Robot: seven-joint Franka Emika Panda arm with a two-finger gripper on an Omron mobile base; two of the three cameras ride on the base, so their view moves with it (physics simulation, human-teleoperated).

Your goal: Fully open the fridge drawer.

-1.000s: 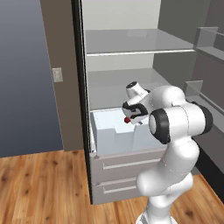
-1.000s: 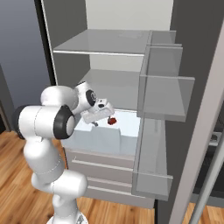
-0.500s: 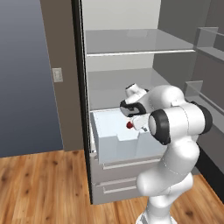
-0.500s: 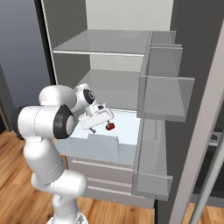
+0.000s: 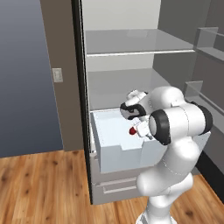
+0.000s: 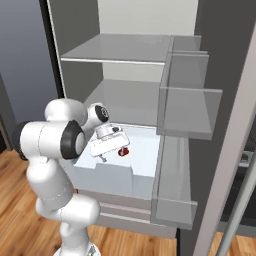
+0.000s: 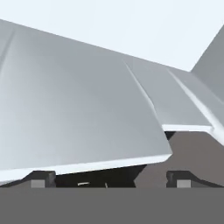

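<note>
In the left view, we see the drawer (image 5: 120,146) in the middle, sticking out of the fridge (image 5: 131,65). Our arm (image 5: 175,127) bends over it, and the gripper (image 5: 139,131) sits by a small red thing (image 5: 132,130).

In the right view, the gripper (image 6: 102,156) hangs over the drawer (image 6: 120,172), near its front wall. We think we are mid-pull. Next we must hook the front and pull more.

In the hand view, pale walls (image 7: 83,113) slope by, and the tips (image 7: 41,178) sit wide apart, holding nothing. What the red thing is, we cannot tell.
</note>
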